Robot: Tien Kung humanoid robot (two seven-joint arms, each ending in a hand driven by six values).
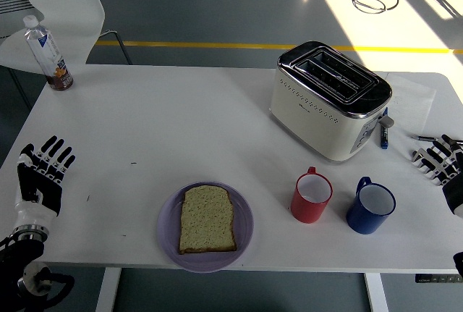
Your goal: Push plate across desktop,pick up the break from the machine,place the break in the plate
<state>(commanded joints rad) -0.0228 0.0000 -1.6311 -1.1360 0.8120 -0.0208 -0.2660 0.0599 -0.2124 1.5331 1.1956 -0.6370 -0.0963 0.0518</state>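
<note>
A slice of bread (207, 218) lies flat on a purple plate (244, 209) near the table's front edge, left of centre. The cream and chrome toaster (329, 99) stands at the back right with both slots showing dark and no bread sticking out. My left hand (40, 176) hovers at the table's left edge with fingers spread, far from the plate and holding nothing. My right hand (443, 164) hovers at the right edge, fingers spread and holding nothing.
A red mug (312, 196) and a blue mug (370, 206) stand right of the plate, in front of the toaster. A pen (384, 134) lies beside the toaster. A water bottle (48, 54) stands at the far left corner. A white chair (61, 4) is behind the table.
</note>
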